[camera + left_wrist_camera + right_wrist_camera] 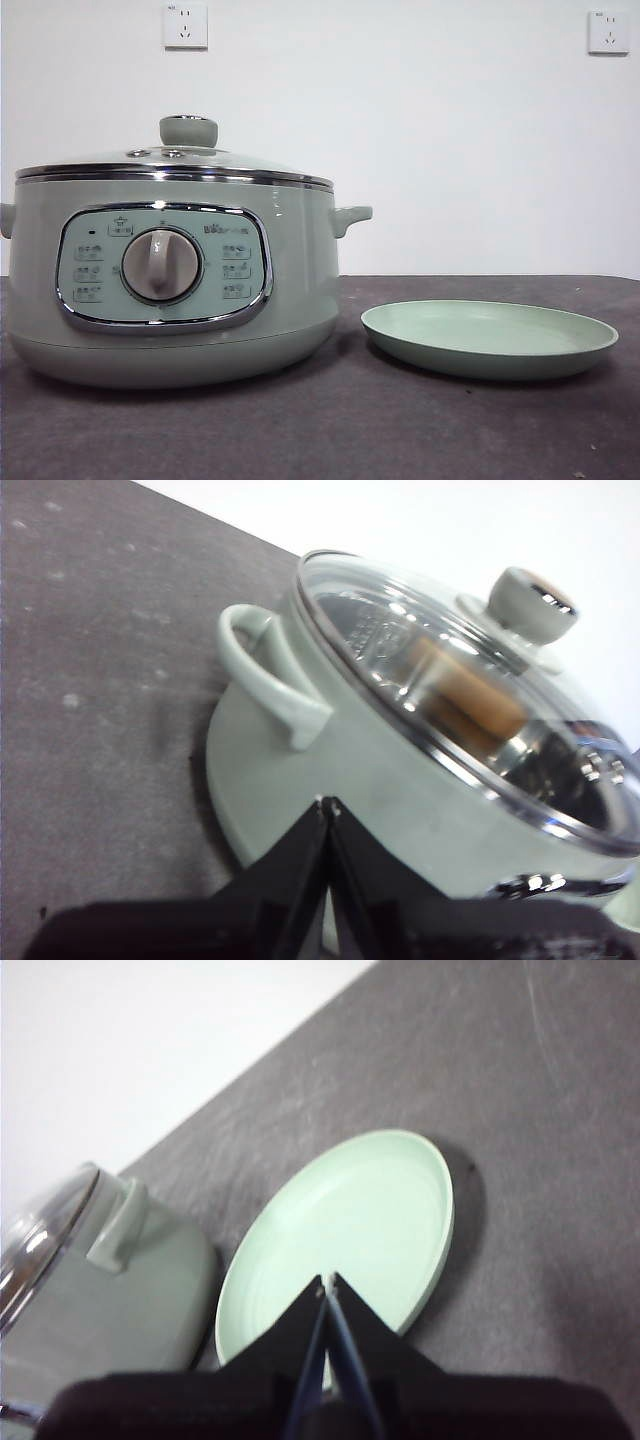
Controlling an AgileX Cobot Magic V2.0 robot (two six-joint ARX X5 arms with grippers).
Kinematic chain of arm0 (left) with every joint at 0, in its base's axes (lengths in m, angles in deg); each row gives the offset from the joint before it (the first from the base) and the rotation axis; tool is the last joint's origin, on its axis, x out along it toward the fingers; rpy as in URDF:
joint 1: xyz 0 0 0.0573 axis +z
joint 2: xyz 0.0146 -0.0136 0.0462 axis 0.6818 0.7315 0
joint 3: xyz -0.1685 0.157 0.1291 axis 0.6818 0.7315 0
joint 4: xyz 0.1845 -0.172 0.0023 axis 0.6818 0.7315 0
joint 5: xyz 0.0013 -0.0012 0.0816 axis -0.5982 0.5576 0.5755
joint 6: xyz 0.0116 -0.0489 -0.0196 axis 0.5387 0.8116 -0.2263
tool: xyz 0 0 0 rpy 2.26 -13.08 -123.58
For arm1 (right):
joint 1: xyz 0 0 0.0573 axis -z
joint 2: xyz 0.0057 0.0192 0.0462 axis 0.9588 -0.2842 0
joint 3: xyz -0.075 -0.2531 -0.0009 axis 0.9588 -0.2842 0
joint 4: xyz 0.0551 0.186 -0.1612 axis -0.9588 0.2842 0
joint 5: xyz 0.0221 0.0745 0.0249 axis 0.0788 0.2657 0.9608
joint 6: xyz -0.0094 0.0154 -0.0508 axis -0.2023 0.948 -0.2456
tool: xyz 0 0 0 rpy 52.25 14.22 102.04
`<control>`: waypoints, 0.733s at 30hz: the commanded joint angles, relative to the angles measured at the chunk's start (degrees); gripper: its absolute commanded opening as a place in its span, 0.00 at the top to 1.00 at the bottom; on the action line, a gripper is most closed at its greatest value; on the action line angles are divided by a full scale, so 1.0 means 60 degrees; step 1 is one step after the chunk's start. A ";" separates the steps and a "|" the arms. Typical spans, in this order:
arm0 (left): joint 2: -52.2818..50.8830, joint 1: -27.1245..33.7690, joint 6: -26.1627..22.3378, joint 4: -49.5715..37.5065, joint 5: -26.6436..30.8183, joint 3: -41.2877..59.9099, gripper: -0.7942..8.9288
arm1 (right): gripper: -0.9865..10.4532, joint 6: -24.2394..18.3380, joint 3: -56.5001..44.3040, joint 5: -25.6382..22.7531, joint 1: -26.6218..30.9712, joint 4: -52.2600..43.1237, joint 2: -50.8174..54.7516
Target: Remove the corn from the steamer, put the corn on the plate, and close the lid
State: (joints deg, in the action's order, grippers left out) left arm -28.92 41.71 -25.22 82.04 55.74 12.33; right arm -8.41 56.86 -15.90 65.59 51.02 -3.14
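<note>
The sage-green steamer (170, 290) stands at the left of the table with its glass lid (175, 160) on. It also shows in the left wrist view (380, 790), where the corn (470, 695) is seen through the lid (450, 680) as a yellow-orange piece inside. The pale green plate (490, 340) lies bare to the right of the steamer. My left gripper (327, 805) is shut and empty, held back short of the steamer's left side. My right gripper (327, 1282) is shut and empty, held back short of the plate (390, 1210).
The dark grey tabletop (400, 430) runs in front of both things. A white wall with two sockets (185, 25) stands behind. The steamer's right handle (115, 1230) shows beside the plate in the right wrist view.
</note>
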 commanded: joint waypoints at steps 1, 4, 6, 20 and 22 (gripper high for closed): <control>-0.0018 0.0022 0.0051 0.0226 -0.0033 -0.0586 0.93 | 0.92 -0.0055 0.0397 0.0255 -0.0007 -0.0106 -0.0273; 0.0062 0.0022 -0.0106 0.0692 -0.0109 -0.1231 0.93 | 0.92 -0.0244 0.0907 0.0576 -0.0007 -0.0113 -0.0790; 0.0229 0.0022 -0.0321 0.0973 -0.0295 -0.1690 0.93 | 0.92 -0.0634 0.1344 0.0725 -0.0007 -0.0066 -0.1242; 0.3315 0.0018 -0.2838 0.2761 -0.1351 -0.4743 0.93 | 0.92 -0.3869 0.5541 0.1213 -0.0007 0.2135 -0.4870; 0.3894 0.0018 -0.3235 0.3162 -0.1537 -0.5184 0.93 | 0.92 -0.4401 0.6167 0.1803 -0.0007 0.2630 -0.5413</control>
State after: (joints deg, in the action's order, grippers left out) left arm -6.76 41.68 -40.43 100.60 47.15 -17.97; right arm -30.53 92.68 -6.33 65.59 66.40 -34.75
